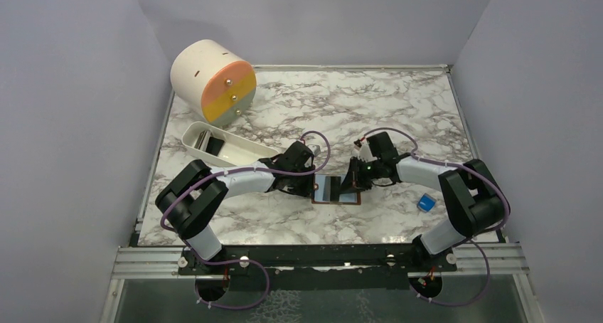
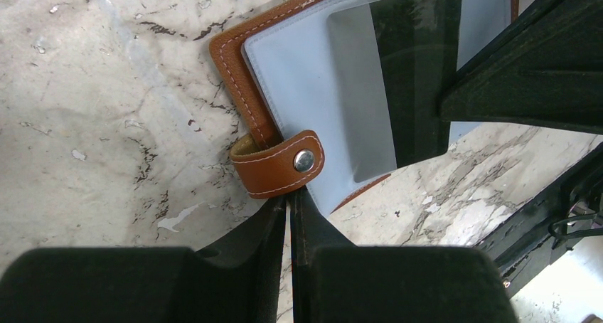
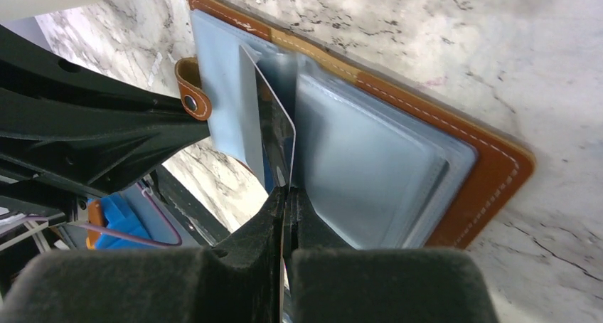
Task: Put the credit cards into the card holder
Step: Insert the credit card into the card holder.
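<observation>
- Left jaws, nearly shut, pinch the open card holder (image 2: 299, 74) beside its snap tab (image 2: 281, 170).
- Right jaws squeeze a dark card (image 3: 277, 131) (standing on edge) between its pockets.

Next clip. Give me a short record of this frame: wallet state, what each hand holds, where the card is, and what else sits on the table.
wallet: open, lying flat on the table
left hand: shut on the wallet's edge by the snap tab
right hand: shut on a glossy card
card: tilted on edge, partly in a pocket
tray: white, far left, dark cards inside
blue block: right side, lying alone
</observation>
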Robot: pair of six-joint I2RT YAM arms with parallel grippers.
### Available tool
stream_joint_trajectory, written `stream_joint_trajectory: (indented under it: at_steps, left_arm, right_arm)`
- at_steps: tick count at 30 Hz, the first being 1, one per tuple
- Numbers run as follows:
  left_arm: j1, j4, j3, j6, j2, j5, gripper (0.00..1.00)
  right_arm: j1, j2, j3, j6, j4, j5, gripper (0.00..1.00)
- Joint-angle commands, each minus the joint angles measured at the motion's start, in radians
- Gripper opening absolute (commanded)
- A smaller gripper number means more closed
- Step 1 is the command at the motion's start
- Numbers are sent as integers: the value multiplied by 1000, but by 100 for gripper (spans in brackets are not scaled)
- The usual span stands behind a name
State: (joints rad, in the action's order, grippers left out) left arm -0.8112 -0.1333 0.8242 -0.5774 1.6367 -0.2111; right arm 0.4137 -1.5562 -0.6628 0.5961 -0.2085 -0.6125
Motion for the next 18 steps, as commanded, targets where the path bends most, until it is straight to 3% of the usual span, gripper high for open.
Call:
stream_joint_trajectory:
  at_steps: [1,5,12,18]
  left_arm:
    - [-16,-22,-7,4,18,22,11]
    - [-17,-20,-8,5,18,22,11]
    - [-17,-9,-18,-3,19,13,11]
    - [-19,10,-28,-17,14,1,11]
  right_arm:
    - [29,-31,-33,-16,-26,17,1]
    - [41,-36,-59,-9,-43,42,6]
    - [42,14,-98,-30,-126,148,31]
    - [51,14,-86,-9,-96,127,35]
